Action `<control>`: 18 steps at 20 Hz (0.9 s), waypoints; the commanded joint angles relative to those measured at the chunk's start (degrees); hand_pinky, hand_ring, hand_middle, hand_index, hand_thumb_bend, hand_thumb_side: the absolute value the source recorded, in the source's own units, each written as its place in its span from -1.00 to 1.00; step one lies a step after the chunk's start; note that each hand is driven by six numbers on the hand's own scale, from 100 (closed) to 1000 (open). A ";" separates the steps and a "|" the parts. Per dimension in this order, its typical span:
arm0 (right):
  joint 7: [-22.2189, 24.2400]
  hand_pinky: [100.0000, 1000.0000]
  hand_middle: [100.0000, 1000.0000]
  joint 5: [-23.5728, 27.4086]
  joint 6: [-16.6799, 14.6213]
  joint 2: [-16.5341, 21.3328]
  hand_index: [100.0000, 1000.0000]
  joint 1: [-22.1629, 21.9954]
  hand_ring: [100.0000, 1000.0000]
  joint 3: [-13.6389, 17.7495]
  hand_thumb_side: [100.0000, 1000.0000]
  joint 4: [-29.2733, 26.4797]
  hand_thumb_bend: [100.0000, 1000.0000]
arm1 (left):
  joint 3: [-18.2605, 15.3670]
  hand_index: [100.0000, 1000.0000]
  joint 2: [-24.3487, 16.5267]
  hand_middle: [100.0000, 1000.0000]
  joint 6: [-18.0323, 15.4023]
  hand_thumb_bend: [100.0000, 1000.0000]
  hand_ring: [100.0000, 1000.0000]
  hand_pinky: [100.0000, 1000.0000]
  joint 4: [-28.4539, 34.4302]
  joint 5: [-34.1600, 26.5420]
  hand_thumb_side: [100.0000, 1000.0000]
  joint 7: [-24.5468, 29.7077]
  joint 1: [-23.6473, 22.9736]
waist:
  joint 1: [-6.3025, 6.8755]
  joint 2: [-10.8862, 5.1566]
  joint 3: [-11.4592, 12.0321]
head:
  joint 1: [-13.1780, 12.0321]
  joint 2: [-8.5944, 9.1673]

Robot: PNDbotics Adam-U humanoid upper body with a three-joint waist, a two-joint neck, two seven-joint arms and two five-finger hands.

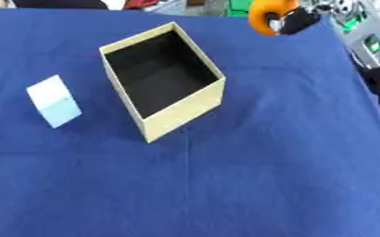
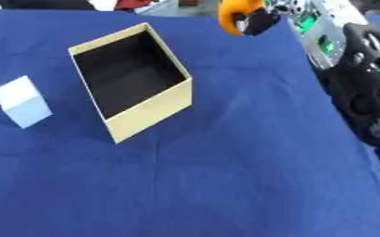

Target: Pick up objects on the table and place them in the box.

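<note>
Across the whole work surface a blue cloth is spread, creased faintly in front of the box; on it, left of centre, an open cardboard box is set askew, its outer walls pale yellow and its inside black, and nothing can be seen lying in it; well to the left of the box, apart from it, a small pale blue and white block is seen resting on the cloth, tilted relative to the picture edges; at the far right of the cloth, near its upper edge, the right hand is held above the surface, its dark fingers curled round an orange object whose rounded shape is all that can be made out; the right arm, black with silver parts and a green patch, is seen running down the right side of the right eye view; the orange object is thus held well apart from the box, up and to its right; the left hand is shown in neither view.
</note>
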State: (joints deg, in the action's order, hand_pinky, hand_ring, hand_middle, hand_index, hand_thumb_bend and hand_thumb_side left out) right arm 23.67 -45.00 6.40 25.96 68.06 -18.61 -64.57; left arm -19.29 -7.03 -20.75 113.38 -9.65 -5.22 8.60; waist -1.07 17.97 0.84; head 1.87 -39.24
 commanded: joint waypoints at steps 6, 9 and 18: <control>-0.09 0.65 0.22 -3.93 -0.94 -6.74 0.43 4.72 0.77 -0.56 -1.00 -2.32 -1.00 | 0.40 0.42 -0.29 -0.05 -0.04 -0.50 0.01 0.38 1.21 -0.48 0.95 0.49 0.35 | 0.39 -1.42 0.59 | 0.60 -0.07; 0.14 0.65 0.22 -4.19 -1.10 -9.19 0.43 5.29 0.77 -0.97 -1.00 -2.61 -1.00 | 0.48 0.42 -0.21 -0.05 -0.02 -0.50 0.01 0.38 1.21 -0.58 0.95 0.60 0.42 | 0.48 -1.36 0.70 | 0.80 -0.11; 1.29 0.66 0.21 -3.26 -1.04 -13.51 0.46 4.94 0.79 -1.96 -1.00 -2.19 -1.00 | 0.54 0.42 0.04 -0.05 -0.07 -0.50 0.01 0.38 1.21 -0.62 0.96 0.74 0.43 | 0.65 -1.04 1.15 | 1.28 0.00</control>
State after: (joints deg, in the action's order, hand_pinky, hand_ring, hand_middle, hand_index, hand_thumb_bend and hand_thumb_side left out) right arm 24.67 -48.68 5.44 12.45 71.64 -20.71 -65.67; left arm -18.92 -6.51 -20.74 113.38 -10.17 -4.71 8.60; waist -0.79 17.99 1.90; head 3.03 -39.27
